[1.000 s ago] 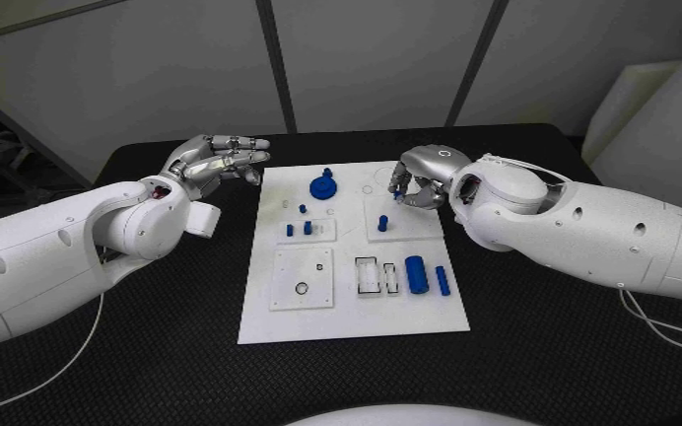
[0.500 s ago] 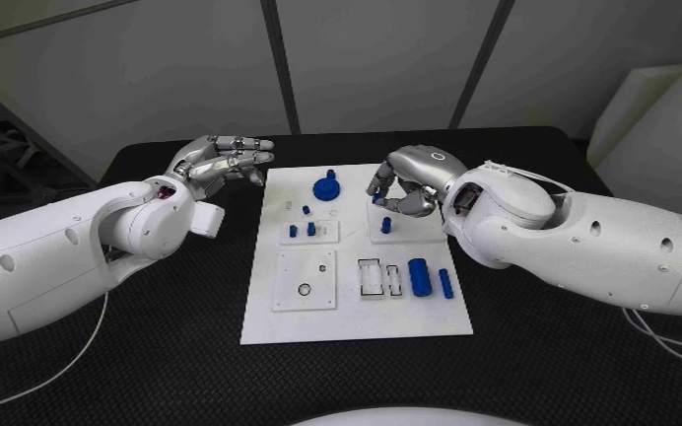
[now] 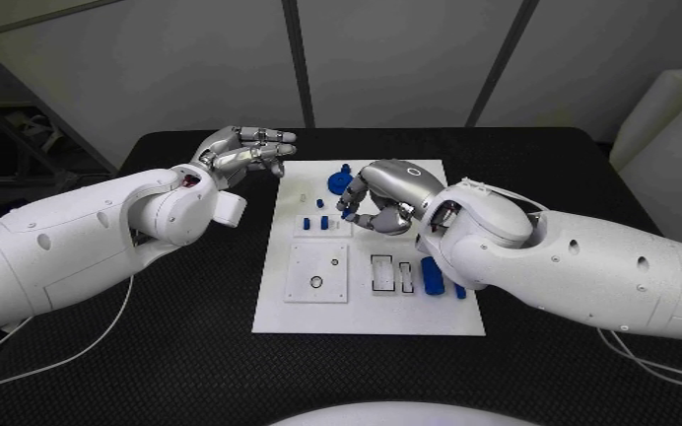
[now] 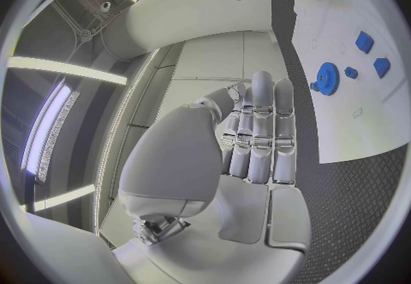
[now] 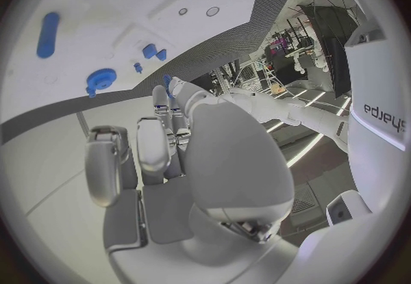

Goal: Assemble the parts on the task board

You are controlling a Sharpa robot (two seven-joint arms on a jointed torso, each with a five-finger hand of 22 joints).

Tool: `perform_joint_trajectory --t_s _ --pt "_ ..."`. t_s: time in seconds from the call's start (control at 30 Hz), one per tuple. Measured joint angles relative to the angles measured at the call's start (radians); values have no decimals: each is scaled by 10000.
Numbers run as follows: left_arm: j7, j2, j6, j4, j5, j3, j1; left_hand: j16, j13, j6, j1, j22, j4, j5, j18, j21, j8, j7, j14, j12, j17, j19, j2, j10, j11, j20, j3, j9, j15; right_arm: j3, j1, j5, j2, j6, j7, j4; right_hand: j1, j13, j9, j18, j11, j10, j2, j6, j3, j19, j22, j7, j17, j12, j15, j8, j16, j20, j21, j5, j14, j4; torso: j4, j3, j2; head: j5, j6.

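Right hand hovering well above the far middle of the task board, fingers curled in with a small blue part seemingly pinched at the fingertips, though can't totally tell how tight the hold is from the head view. Same hand seen from its own wrist camera, fingers bunched together with a bit of blue peeking at the tips. Left hand parked just off the board's far left corner, above the black counter, fingers held side by side and slightly bent, nothing in them; looks the same from the left wrist, fingers lined up straight and empty. Blue gear-shaped part sitting at the far edge of the board, just behind the right hand. Couple of little blue pegs standing in the small raised plate near the board's middle left. Closer in, a white plate with a round hole, and beside it a blue cylinder lying next to some rectangular slots, partly tucked under the right arm. Gear also visible from the left wrist, lying flat on the white board.
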State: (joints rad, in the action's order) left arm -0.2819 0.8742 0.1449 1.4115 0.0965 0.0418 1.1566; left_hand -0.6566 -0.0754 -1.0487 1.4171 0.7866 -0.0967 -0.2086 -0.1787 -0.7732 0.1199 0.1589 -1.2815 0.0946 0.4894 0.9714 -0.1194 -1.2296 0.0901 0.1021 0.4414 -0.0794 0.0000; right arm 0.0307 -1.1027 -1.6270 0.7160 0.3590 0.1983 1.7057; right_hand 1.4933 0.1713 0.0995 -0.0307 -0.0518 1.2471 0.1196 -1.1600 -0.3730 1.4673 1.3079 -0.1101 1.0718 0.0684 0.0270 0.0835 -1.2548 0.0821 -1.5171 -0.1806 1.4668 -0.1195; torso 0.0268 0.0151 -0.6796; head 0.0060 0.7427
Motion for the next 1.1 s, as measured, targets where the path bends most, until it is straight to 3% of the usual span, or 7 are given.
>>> perform_joint_trajectory --t_s 0.1,0.3,0.77,0.97,1.1 --pt "-17 0 2 67 1 -1 0 0 0 0 0 0 0 0 0 0 0 0 0 0 -8 -12 0 0 0 13 0 -1 0 -10 274 48 -164 -1 -101 -150 0 -1 1 0 0 0 0 1 0 0 0 0 -11 0 0 -5 0 0 0 0 0 0 -1 6 0 67 34" --pt "-30 2 11 173 3 -2 -7 0 0 0 1 -1 0 0 0 0 0 0 0 0 -12 -35 -1 0 0 36 0 -1 0 -103 500 102 -418 -22 -254 -481 0 -27 1 0 0 0 0 2 -25 0 -1 0 -28 0 0 -6 0 1 0 0 0 25 -12 11 7 175 105" --pt "-40 -28 14 270 5 -2 -7 117 0 0 -224 -18 -27 132 0 40 -38 0 0 0 -47 -70 12 0 0 71 28 9 0 -196 621 152 -717 -381 -342 -828 1 -55 -7 0 0 -1 1 15 -25 0 -2 11 -78 -41 0 -33 0 1 0 -48 0 25 -15 18 8 305 209" --pt "-40 -25 21 277 6 -2 -7 154 -1 0 -488 -179 72 1221 -1 272 -42 0 0 0 -60 -107 93 35 34 108 -71 8 71 -211 635 178 -786 -569 -332 -864 1 -54 -7 0 0 -1 1 16 -25 0 -3 11 -108 -41 -1 -34 42 1 0 -48 0 25 -12 15 8 325 257" --pt "-40 -37 22 279 7 -2 -7 154 0 0 -487 -194 97 1282 0 272 -74 0 0 0 -59 -107 92 36 36 108 -97 8 70 -223 642 186 -810 -694 -325 -872 1 -53 -11 0 0 -1 1 16 -25 -1 -2 12 -108 -41 -1 -34 41 1 0 -48 0 25 -12 13 8 344 294"
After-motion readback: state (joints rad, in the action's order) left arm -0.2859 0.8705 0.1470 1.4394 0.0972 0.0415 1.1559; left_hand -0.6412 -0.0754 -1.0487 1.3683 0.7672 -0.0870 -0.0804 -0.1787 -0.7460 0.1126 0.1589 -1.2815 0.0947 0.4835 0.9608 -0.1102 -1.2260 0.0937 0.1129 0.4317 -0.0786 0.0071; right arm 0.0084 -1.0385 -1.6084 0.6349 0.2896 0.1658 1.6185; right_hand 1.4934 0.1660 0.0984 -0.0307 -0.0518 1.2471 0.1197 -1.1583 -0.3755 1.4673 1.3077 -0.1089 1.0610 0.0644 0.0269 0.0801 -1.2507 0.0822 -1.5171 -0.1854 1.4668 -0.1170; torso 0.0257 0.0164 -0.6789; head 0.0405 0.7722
